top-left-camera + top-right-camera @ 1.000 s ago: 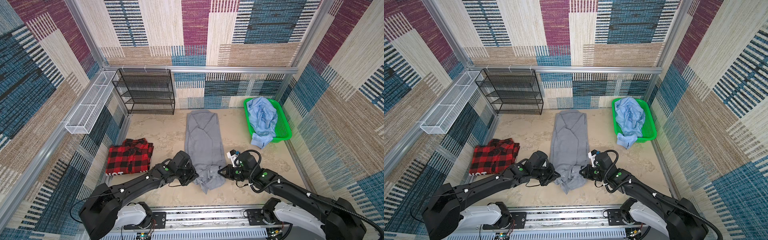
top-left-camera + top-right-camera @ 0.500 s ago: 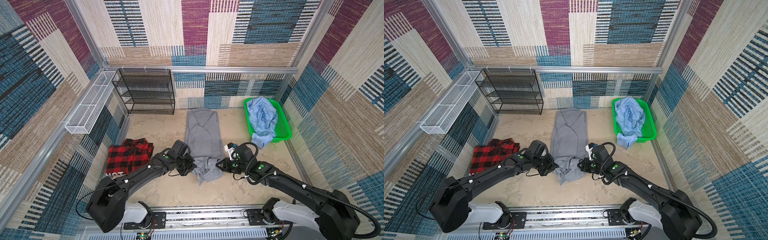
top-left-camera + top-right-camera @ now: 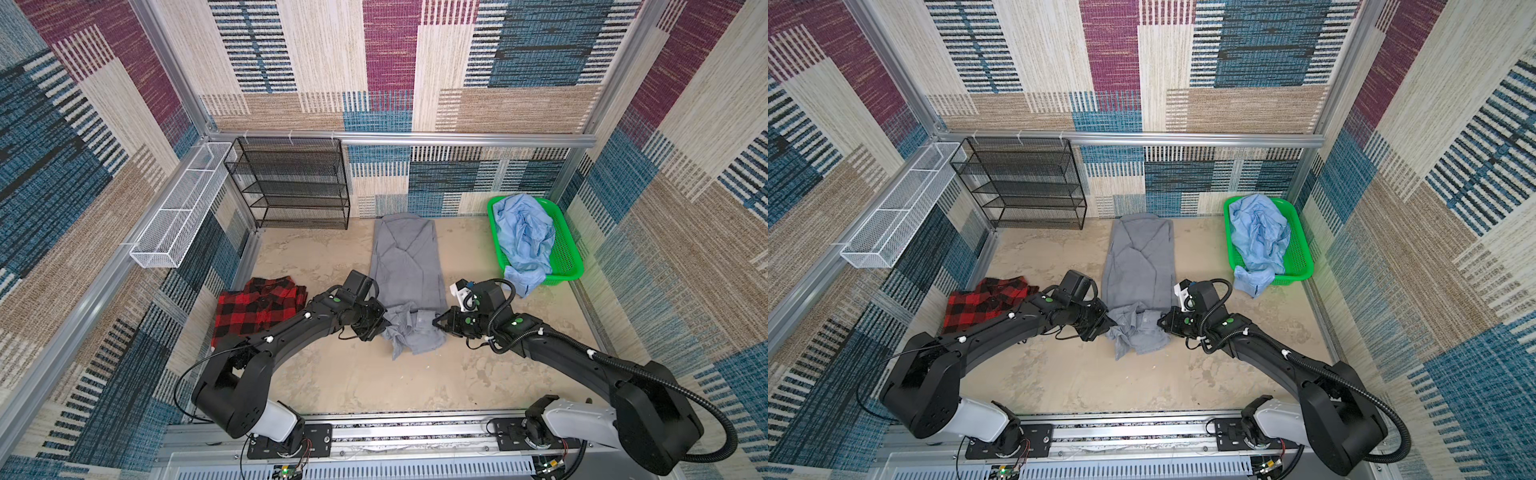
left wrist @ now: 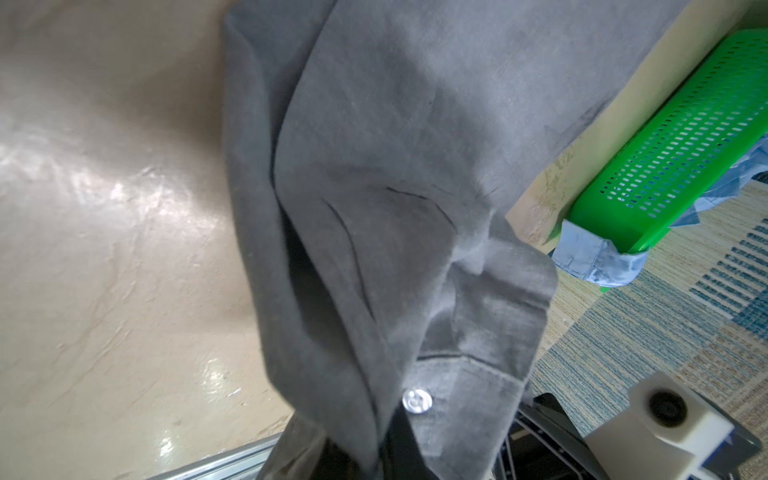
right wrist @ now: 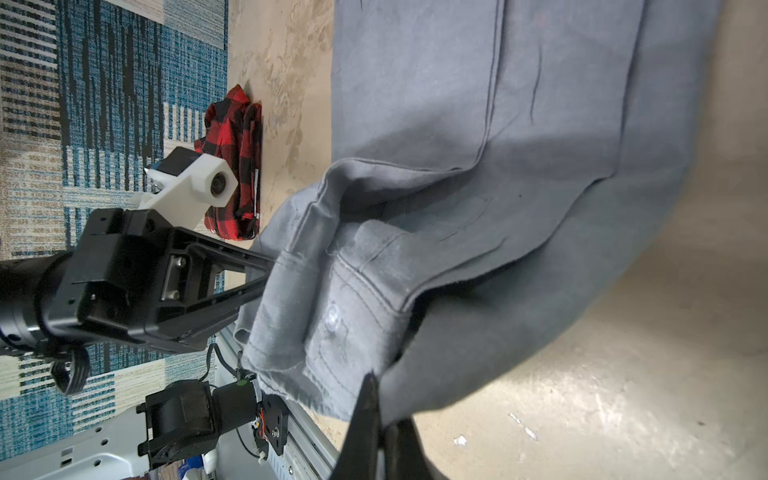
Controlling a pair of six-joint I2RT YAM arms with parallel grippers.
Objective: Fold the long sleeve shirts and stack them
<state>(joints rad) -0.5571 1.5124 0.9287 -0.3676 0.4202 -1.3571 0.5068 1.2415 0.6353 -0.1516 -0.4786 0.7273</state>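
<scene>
— Where is the plain grey button-up shirt (image 3: 405,266) (image 3: 1140,257)?

— Down the middle of the sandy beige counter (image 3: 353,374), in a long narrow strip whose far end lies close to the back wall. The near end is lifted and bunched. Both wrist views show a clear button and a stitched band on it.

— What has hold of it?

— Both arms. The left fingers (image 3: 380,328) (image 5: 266,272) are closed tight on the left edge of that raised end. The right fingers (image 3: 435,323) (image 5: 374,415) are pinched together on its right edge, and the cloth sags in folds between them.

— And the other shirts?

— The red-and-black buffalo plaid flannel shirt (image 3: 257,307) (image 5: 232,137) sits folded at the left side of the counter, just beside the left arm and apart from the grey one. The light blue shirt (image 3: 525,237) (image 3: 1260,237) is crumpled in the green plastic mesh basket (image 3: 567,257) (image 4: 685,145) at the back right. One cuff spills over the basket's near rim onto the counter.

— Anything else in there?

— A black wire shelf rack (image 3: 291,183) stands against the back wall, left of the grey shirt's far end. A white wire mesh tray (image 3: 178,216) is fixed along the left wall, above the counter.
</scene>
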